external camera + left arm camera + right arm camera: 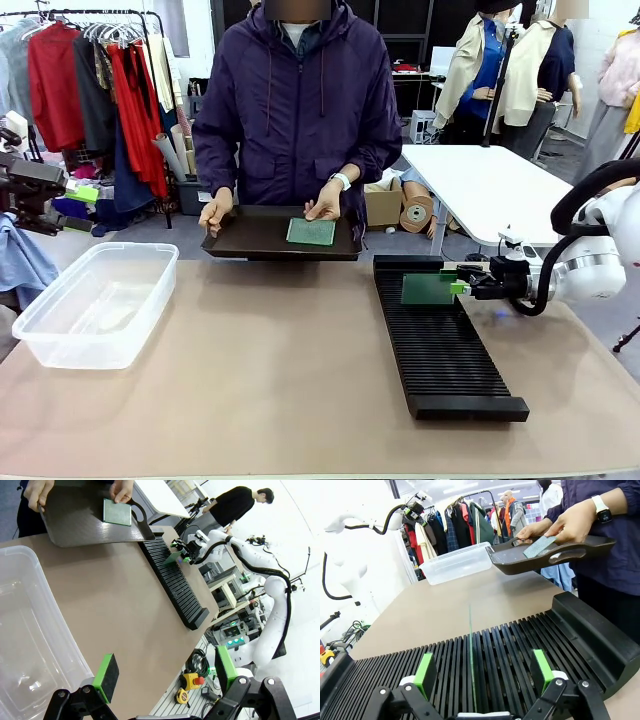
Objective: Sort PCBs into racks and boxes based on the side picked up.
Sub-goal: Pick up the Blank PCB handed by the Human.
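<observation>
A green PCB [428, 289] stands on edge in a slot near the far end of the black rack [445, 350]. My right gripper [463, 287] is open around it; in the right wrist view the board [470, 645] is a thin line between the spread green pads [426, 672], touching neither. Across the table a person holds a dark tray [250, 240] with another PCB [311, 231] lying flat under one hand. My left gripper [162, 672] is open and holds nothing, above the clear box [30, 630], which looks empty [95, 300].
Bare tan table lies between the box and the rack [175, 587]. The tray [75, 520] hangs over the table's far edge, close to the rack's far end. A white table [480, 185] and a clothes rail stand behind.
</observation>
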Controlling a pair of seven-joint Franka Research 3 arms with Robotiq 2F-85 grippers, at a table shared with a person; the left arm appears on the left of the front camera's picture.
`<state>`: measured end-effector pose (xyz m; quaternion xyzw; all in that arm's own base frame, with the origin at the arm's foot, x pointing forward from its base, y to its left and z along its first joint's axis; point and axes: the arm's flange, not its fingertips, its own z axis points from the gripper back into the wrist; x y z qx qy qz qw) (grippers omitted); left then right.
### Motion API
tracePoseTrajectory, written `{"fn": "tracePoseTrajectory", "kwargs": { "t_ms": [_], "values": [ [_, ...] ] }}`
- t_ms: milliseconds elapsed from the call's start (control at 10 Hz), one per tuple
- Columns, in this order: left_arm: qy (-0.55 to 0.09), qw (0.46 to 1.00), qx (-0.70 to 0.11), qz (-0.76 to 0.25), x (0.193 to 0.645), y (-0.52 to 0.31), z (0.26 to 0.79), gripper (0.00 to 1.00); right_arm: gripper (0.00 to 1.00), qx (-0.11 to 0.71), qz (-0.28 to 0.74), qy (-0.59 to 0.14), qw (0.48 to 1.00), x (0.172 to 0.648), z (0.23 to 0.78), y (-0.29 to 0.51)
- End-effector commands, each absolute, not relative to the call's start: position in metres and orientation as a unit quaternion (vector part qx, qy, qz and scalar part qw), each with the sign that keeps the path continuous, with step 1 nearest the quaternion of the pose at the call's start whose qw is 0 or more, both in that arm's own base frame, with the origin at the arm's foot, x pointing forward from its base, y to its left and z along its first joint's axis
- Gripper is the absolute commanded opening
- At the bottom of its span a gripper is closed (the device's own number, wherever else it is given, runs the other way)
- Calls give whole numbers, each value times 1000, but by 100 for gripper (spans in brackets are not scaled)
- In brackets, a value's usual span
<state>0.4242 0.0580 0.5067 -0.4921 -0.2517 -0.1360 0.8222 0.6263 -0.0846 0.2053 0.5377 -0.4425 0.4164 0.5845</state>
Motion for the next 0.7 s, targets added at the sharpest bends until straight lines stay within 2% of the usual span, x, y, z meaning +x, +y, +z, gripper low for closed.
{"fn": "tracePoseTrajectory", "kwargs": {
  "t_ms": [0, 400, 600],
  "values": [
    [-251, 820, -495, -138, 423, 58, 508, 100, 100, 530, 413, -448, 589, 628, 226, -74],
    [-251, 820, -495, -138, 423, 58, 508, 100, 100, 530, 430, -449, 577, 622, 285, -60],
    [-251, 820, -495, -138, 423, 58, 508, 100, 100, 546, 422, -416, 592, 608, 314, -53]
  ]
}}
